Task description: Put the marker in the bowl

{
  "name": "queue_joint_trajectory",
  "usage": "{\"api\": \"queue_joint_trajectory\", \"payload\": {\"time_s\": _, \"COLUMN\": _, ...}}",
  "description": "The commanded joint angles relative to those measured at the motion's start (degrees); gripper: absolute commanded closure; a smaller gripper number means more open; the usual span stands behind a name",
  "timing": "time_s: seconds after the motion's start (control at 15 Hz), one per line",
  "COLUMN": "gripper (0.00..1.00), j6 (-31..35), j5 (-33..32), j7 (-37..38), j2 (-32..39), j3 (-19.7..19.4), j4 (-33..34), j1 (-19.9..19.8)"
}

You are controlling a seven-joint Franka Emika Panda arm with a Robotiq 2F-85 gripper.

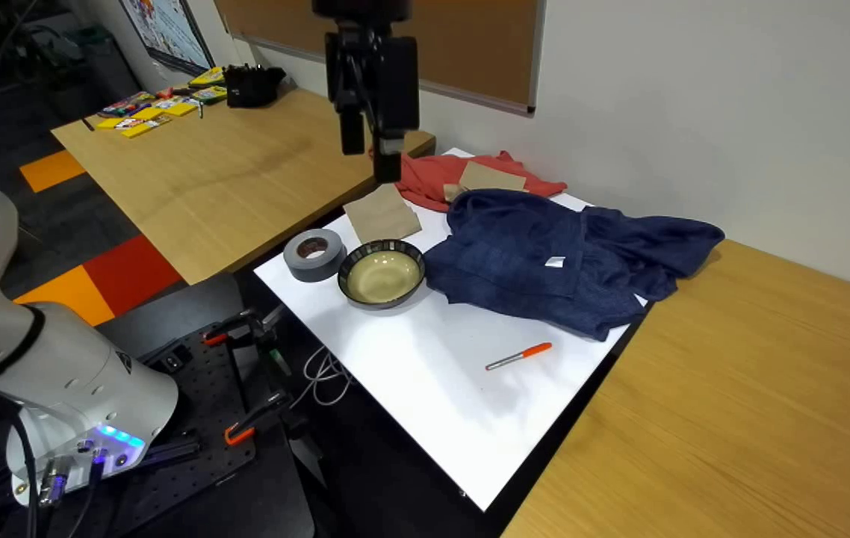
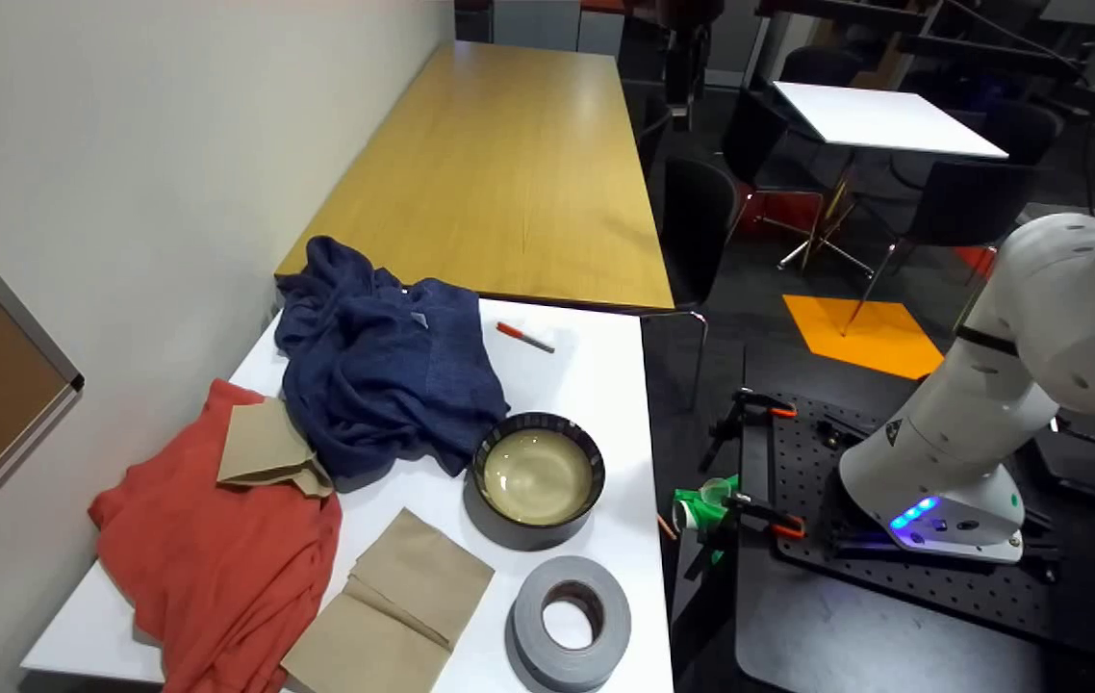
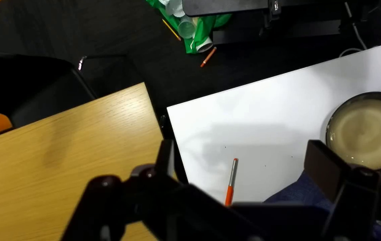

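Note:
The marker, orange and silver, lies flat on the white table in both exterior views (image 1: pixel 519 356) (image 2: pixel 525 337). In the wrist view the marker (image 3: pixel 232 177) lies between the two fingers in the picture, well below them, its orange end partly hidden by the gripper. The bowl, with dark rim and beige inside, stands upright and empty on the table in both exterior views (image 1: pixel 384 278) (image 2: pixel 538 476). The bowl also shows at the right of the wrist view (image 3: pixel 366 132). My gripper (image 1: pixel 371 153) is open and empty, high above the table; its fingers show in the wrist view (image 3: pixel 240 144).
A navy cloth (image 1: pixel 537 261) lies beside the bowl and near the marker. A grey tape roll (image 2: pixel 572 624) stands beside the bowl. Brown paper (image 2: pixel 403 606) and a red cloth (image 2: pixel 220 539) lie farther along. A wall and wooden tables (image 1: pixel 754 388) border the white table (image 1: pixel 425 381).

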Motion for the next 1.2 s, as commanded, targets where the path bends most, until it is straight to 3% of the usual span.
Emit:
{"api": "queue_joint_trajectory", "payload": {"time_s": 0.0, "gripper": 0.0, "j6": 5.1, "j5": 0.8, "j7": 0.8, "j2": 1.1, "j3": -0.7, "j4": -0.8, "j1": 0.1}}
{"api": "queue_joint_trajectory", "payload": {"time_s": 0.53, "gripper": 0.0, "j6": 22.8, "j5": 9.0, "j7": 0.1, "j2": 8.7, "j3": -2.8, "j4": -4.2, "j1": -0.8}}
{"api": "queue_joint_trajectory", "payload": {"time_s": 1.13, "gripper": 0.0, "j6": 47.4, "j5": 12.5, "j7": 1.3, "j2": 19.7, "j3": -1.7, "j4": -10.9, "j1": -1.3}}
